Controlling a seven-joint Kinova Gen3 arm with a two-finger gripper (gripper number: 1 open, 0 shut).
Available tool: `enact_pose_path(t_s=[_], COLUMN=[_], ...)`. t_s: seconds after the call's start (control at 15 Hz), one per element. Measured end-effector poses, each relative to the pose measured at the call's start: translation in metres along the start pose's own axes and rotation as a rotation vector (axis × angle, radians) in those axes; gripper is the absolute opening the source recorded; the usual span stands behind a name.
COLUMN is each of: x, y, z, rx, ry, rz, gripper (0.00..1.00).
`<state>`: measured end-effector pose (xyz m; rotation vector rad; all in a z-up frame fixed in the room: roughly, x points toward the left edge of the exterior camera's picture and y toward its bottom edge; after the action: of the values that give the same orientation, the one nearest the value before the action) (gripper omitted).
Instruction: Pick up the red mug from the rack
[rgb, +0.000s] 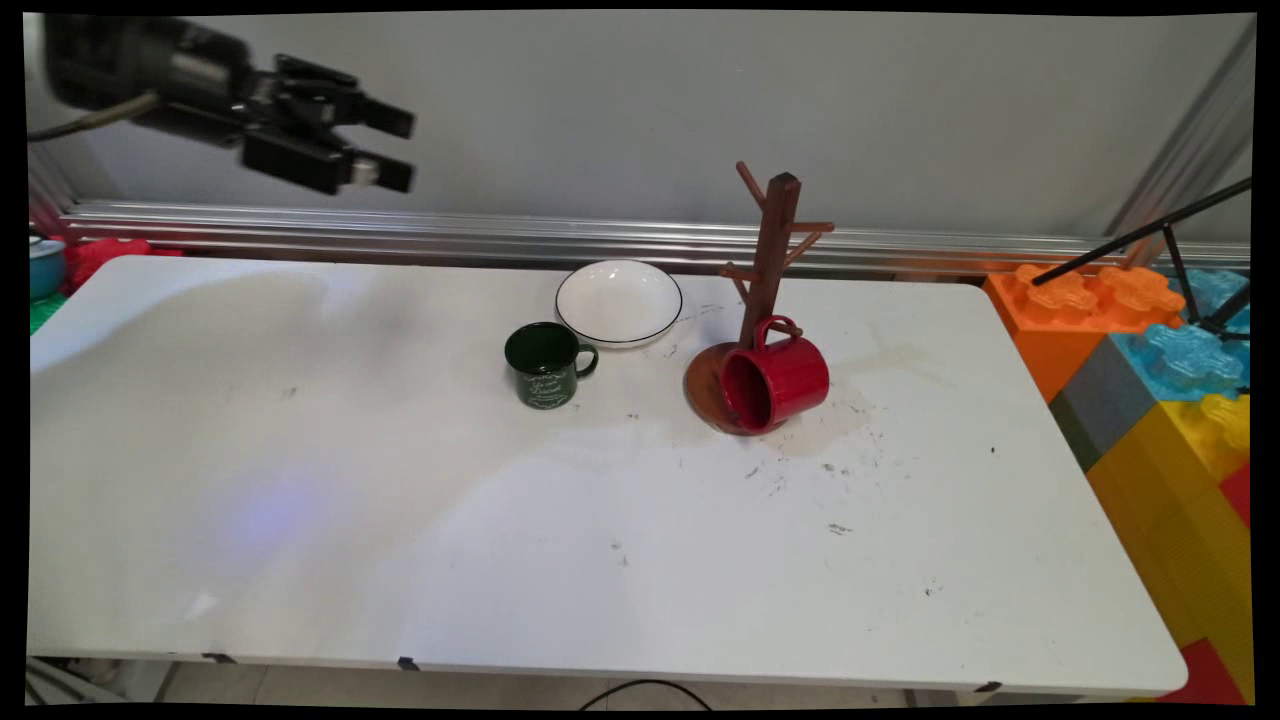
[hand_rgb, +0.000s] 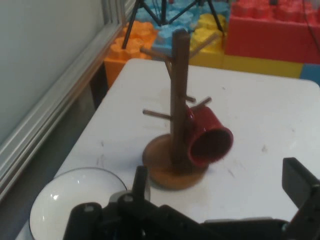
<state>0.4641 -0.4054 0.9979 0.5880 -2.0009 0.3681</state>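
My gripper (rgb: 403, 149) hangs high over the table's far left, open and holding nothing, well away from everything on the table. A brown wooden mug tree (rgb: 770, 262) stands on its round base right of centre. A red mug (rgb: 776, 383) hangs tilted from a low peg by its handle, mouth towards the near left. Left of it a dark green mug (rgb: 545, 364) stands upright, with a white black-rimmed bowl (rgb: 619, 301) just behind. In the hand view the tree (hand_rgb: 179, 100) and red mug (hand_rgb: 210, 138) lie ahead beyond my gripper (hand_rgb: 220, 192), the bowl (hand_rgb: 70, 202) at lower left.
Large coloured toy blocks (rgb: 1165, 380) are stacked past the table's right edge, with a black tripod (rgb: 1170, 240) over them. An aluminium rail (rgb: 500, 235) runs along the wall behind. Red and teal items (rgb: 70, 262) sit off the far left corner.
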Motion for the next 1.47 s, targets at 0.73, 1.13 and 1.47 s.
enact_pose_path(t_s=[0.73,1.13,1.47], x=[0.054,0.048,0.031], y=[0.04,0.075,0.096], z=[0.148,0.24,0.287], rx=[0.094,0.142,0.16], ry=[-0.021,-0.034,-0.033], rz=[-0.138,-0.226,-0.273], gripper=[1.0,1.0,1.0])
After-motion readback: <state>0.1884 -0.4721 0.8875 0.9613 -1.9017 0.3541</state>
